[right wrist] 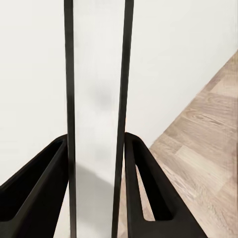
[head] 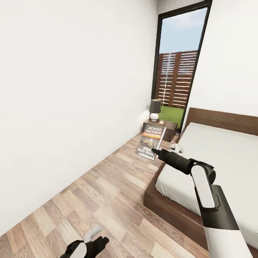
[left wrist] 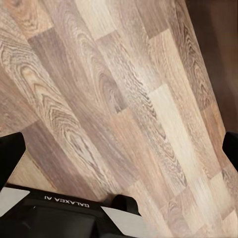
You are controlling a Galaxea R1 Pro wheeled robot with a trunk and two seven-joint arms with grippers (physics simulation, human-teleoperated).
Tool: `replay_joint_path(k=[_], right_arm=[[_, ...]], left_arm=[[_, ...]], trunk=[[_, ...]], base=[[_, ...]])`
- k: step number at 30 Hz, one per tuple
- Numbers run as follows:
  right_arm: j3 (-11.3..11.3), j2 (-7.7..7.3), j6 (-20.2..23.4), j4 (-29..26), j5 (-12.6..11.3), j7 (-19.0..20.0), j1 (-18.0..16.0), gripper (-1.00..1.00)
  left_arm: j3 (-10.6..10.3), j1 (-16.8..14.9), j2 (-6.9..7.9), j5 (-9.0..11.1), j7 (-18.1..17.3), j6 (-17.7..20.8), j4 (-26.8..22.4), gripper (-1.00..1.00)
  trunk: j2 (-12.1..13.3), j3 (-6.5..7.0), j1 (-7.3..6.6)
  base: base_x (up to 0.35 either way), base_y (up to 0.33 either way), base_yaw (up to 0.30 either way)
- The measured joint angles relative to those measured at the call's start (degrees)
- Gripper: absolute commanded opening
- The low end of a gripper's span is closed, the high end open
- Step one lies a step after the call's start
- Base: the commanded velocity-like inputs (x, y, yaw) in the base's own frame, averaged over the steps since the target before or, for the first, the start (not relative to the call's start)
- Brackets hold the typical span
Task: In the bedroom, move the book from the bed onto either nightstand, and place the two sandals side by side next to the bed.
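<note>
While the right gripper (head: 154,150) holds the book (head: 151,141) pinched by its lower edge, the carry from the bed (head: 215,157) to the nightstand (head: 160,130) looks to be the step in hand. The book hangs in the air above the floor (head: 107,193), in the aisle between the wall (head: 71,89) and the bed's near side edge, with the nightstand beyond it in the corner by the window (head: 177,68).

In the right wrist view the two black fingers (right wrist: 139,188) press flat against either cover of the book (right wrist: 96,119), which shows edge-on as a pale block of pages between thin dark covers.

The left gripper (head: 94,239) hangs low over the floor with its fingers spread wide, holding nothing; its wrist view looks straight down on the planks (left wrist: 119,99).

The next move, as I judge it, calls for reaching further toward the nightstand and setting the book on its top. A lamp (head: 155,109) with a dark shade and a round white base stands on the back of that top, and a small pale thing lies beside it, so the free front edge is the likely spot.

The book is thick, with a glossy printed cover, white lettering and an orange band. The nightstand is dark glossy wood, squarish. The floor is matte wood grain in mixed browns; the mattress is smooth and pale on a dark wooden frame.
</note>
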Motion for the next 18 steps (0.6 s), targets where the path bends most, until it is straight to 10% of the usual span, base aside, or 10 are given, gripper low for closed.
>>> replay_joint_path(k=[18], right_arm=[[0.00,0.00,-0.01,0.00,-0.04,0.00,0.00,-1.00]], left_arm=[[0.06,0.03,0.05,-0.01,0.00,-0.02,0.29,1.00]], trunk=[[0.00,0.00,0.00]], base=[[0.207,0.280,-0.265]])
